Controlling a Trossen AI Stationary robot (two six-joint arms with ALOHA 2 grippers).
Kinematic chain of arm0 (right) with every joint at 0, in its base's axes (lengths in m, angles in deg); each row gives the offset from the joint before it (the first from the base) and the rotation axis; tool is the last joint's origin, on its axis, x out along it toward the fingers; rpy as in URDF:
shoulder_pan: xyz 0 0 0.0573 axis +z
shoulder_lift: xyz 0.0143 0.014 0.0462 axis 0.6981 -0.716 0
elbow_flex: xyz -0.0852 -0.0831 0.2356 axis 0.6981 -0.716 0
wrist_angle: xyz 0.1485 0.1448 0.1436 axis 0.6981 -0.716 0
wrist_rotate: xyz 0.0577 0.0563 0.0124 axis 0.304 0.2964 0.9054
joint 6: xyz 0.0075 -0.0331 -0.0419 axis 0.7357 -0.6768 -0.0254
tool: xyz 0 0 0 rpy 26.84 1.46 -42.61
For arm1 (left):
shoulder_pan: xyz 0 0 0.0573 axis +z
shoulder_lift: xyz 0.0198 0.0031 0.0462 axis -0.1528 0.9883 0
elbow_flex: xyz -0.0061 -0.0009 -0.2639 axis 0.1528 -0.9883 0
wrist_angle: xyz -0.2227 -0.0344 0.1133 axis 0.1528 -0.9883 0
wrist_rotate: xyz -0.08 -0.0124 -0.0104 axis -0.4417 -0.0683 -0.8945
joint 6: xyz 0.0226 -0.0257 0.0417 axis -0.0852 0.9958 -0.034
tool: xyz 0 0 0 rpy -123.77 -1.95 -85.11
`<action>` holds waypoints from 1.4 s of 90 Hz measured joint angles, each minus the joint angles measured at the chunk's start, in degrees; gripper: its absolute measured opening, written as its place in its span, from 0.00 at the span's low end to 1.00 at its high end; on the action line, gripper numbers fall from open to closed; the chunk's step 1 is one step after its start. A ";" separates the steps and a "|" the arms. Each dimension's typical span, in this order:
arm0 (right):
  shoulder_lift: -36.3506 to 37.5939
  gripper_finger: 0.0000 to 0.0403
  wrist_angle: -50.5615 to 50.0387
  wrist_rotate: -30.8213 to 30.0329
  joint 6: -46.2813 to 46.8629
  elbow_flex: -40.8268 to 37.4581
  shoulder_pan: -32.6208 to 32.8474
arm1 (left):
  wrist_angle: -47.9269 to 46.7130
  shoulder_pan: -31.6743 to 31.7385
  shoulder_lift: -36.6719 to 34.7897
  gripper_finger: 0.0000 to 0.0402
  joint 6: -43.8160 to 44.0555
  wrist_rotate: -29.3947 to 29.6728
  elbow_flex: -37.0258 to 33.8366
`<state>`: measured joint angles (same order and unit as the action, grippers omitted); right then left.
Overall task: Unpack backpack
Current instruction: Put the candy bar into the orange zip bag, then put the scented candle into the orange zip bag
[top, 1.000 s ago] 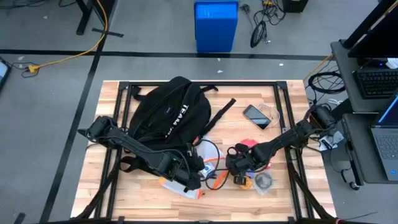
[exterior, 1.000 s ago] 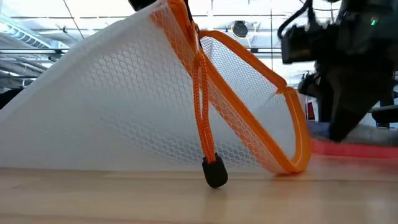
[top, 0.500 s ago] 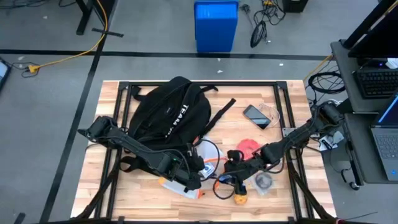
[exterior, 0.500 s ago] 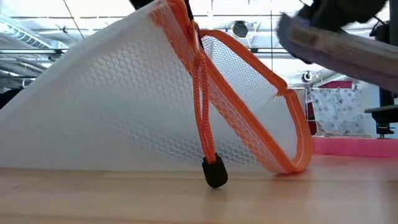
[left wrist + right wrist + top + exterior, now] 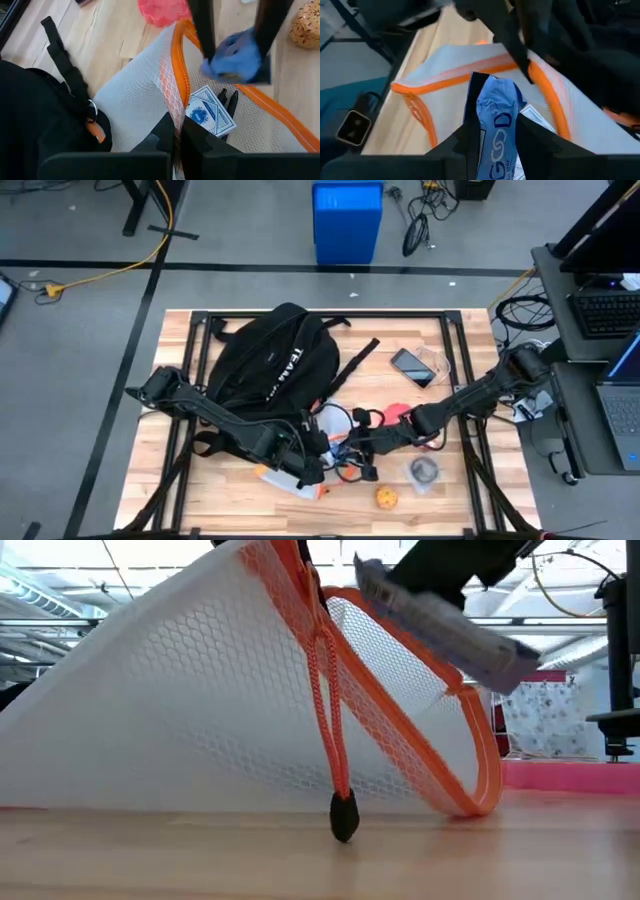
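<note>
One backpack point(image 5: 268, 358), one mesh pouch point(image 5: 200, 710), one phone point(image 5: 411, 367), one pink disc point(image 5: 400, 412), one small orange ball point(image 5: 385, 498), one clear bag point(image 5: 424, 471) holding something dark – that is the count on the wooden table point(image 5: 440, 505), with two arms over it.

The backpack lies at about eleven o'clock from the table's middle, its long axis running from the far edge toward the near side, rounded end toward twelve. White letters along it read "TEAM"; the rest cannot be read. A black strap point(image 5: 65, 70) trails off it beside the pouch.

The left gripper point(image 5: 176, 137) sits at about seven o'clock, fingers pressed together on the pouch's orange-trimmed edge, holding it up. A zipper pull point(image 5: 343, 816) hangs from an orange cord, and whether its tip touches the table cannot be told.

The right gripper point(image 5: 492, 132) reaches in from three o'clock to the pouch's open mouth, pinching a blue packet point(image 5: 495, 127) with "GOOD" printed on it. Inside the pouch lies a card box point(image 5: 206, 113) with a blue-and-white patterned back – its print is too small to read.
</note>
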<state>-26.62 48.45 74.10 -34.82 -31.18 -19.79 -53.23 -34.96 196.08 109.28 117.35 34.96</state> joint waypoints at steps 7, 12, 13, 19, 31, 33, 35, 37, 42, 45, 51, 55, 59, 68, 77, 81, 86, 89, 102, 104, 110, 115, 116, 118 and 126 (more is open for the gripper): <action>-1.43 0.24 -0.05 0.05 -0.01 0.00 -0.62 | 0.02 -0.01 0.00 0.00 -0.36 -0.02 0.00; -2.80 0.24 0.09 0.21 0.03 0.00 -1.19 | 0.02 0.00 0.00 0.00 -0.34 -0.01 0.00; -3.11 0.24 0.09 0.22 0.06 0.00 -1.30 | 0.02 0.00 0.00 0.00 -0.33 -0.01 0.00; -5.30 0.24 0.89 0.22 0.56 0.00 -2.13 | 0.06 -0.04 0.00 0.00 -0.36 0.00 0.00; -8.69 0.24 2.13 0.38 0.81 0.00 -3.61 | 0.26 -0.04 0.00 0.00 -0.39 0.02 0.00; -9.04 0.24 2.65 0.40 0.45 0.00 -3.91 | 0.25 -0.04 0.00 0.00 -0.39 0.02 0.00; -9.35 0.24 3.17 0.47 0.12 0.00 -4.17 | 0.33 -0.04 0.00 0.00 -0.40 0.02 0.01; -9.62 0.24 3.78 0.43 -0.06 0.00 -4.54 | 0.43 0.02 0.00 0.00 -0.39 0.02 0.00; -10.18 0.24 5.76 0.36 -0.21 0.00 -5.39 | 0.55 0.18 0.00 0.00 -0.41 0.02 0.02; -10.37 0.24 6.70 0.28 -0.20 0.00 -5.78 | 0.83 0.22 0.00 0.00 -0.39 0.02 0.02; -10.43 0.24 7.07 0.23 -0.25 0.00 -6.06 | 1.21 0.29 0.00 0.00 -0.39 0.04 0.01; -10.43 0.25 6.93 0.22 -0.48 0.00 -6.12 | 1.33 0.33 0.00 0.00 -0.39 0.04 0.02; -10.43 0.27 6.77 0.22 -1.03 0.00 -5.97 | 1.29 0.30 0.00 0.00 -0.41 0.02 0.01; -10.43 0.33 6.77 0.26 -1.77 0.00 -5.46 | 1.33 0.28 0.00 0.00 -0.41 0.02 0.01; -10.43 0.41 6.91 0.23 -2.67 0.00 -5.53 | 1.31 0.28 0.00 0.00 -0.40 0.02 0.01; -10.43 0.44 7.24 0.19 -3.19 0.00 -5.53 | 1.33 0.33 0.00 0.00 -0.39 0.02 0.01; -10.43 0.47 7.92 0.22 -3.40 0.00 -5.50 | 1.33 0.33 0.00 0.00 -0.41 0.02 0.02; -10.43 0.48 8.16 0.22 -3.44 0.00 -5.50 | 1.31 0.27 0.00 0.00 -0.41 0.02 0.00; -9.88 0.49 8.24 0.51 -3.94 0.00 -5.32 | 1.31 0.28 0.00 0.00 -0.41 0.02 0.01; -9.55 0.49 7.99 0.59 -4.16 0.00 -5.16 | 1.31 0.28 0.00 0.00 -0.44 0.02 0.01; -8.41 0.49 6.96 0.65 -4.51 0.02 -4.44 | 1.31 0.28 0.00 0.00 -0.44 0.00 0.00; -7.06 0.48 4.41 0.87 -4.53 0.31 -3.55 | 1.34 0.28 0.00 0.00 -0.44 0.00 0.02; -6.80 0.48 3.67 0.99 -4.53 0.42 -3.40 | 1.32 0.28 0.00 0.00 -0.43 0.00 0.02; -6.33 0.47 2.52 1.41 -4.53 0.74 -3.04 | 1.32 0.28 0.00 0.00 -0.43 0.00 0.01; -3.98 0.45 -2.41 4.51 -4.51 2.13 -1.50 | 1.30 0.28 0.00 0.00 -0.44 -0.03 0.01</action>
<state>-30.61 46.04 78.61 -39.33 -29.05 -21.29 -51.93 -34.68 196.08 108.84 117.31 34.97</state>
